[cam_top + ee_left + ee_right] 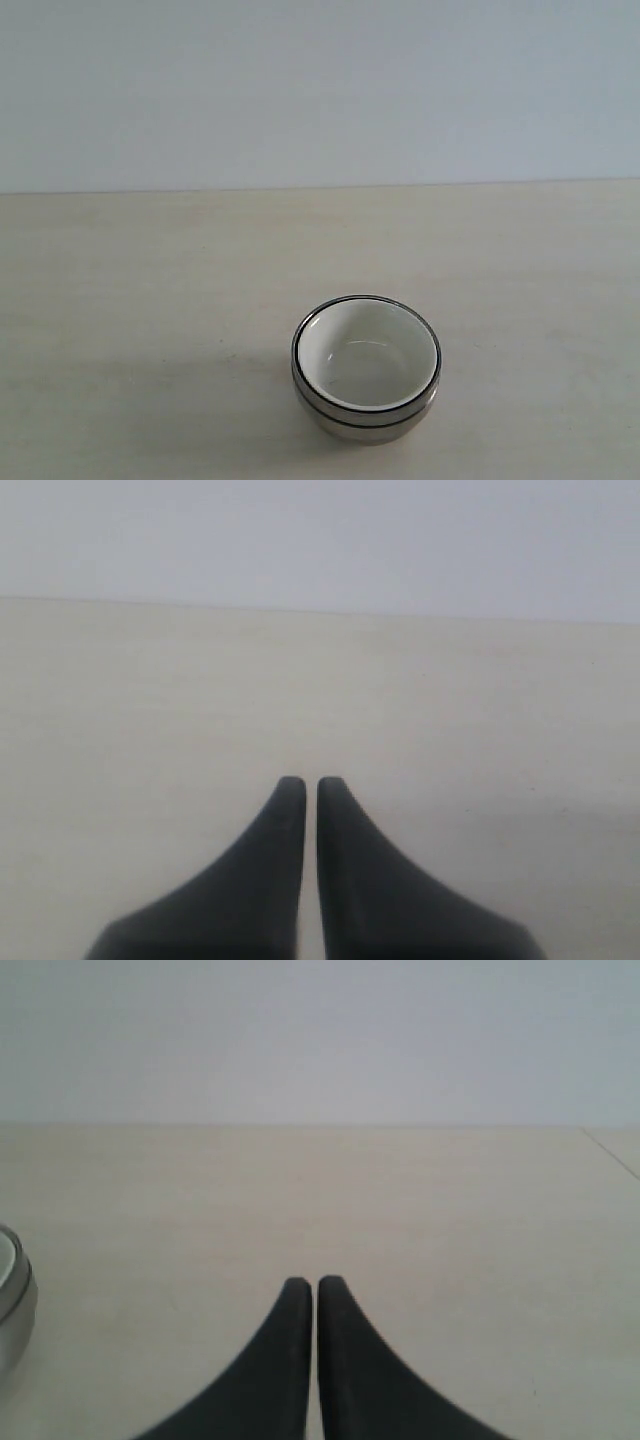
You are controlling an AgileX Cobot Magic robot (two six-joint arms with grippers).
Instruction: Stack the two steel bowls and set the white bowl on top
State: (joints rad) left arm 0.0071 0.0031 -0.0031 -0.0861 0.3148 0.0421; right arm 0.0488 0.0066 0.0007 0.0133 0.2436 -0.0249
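Observation:
The white bowl (366,352) sits nested inside the steel bowls (365,428), one stack near the table's front edge in the exterior view. Of the steel only the rims and a shiny band of wall show under the white bowl. The stack's edge (14,1305) also shows at the border of the right wrist view. Neither arm appears in the exterior view. My left gripper (304,785) is shut over bare table, holding nothing. My right gripper (314,1285) is shut too, with nothing in it, apart from the stack.
The pale wooden table (150,280) runs back to a plain light wall (320,90). A table edge or seam (612,1152) shows at the far corner of the right wrist view.

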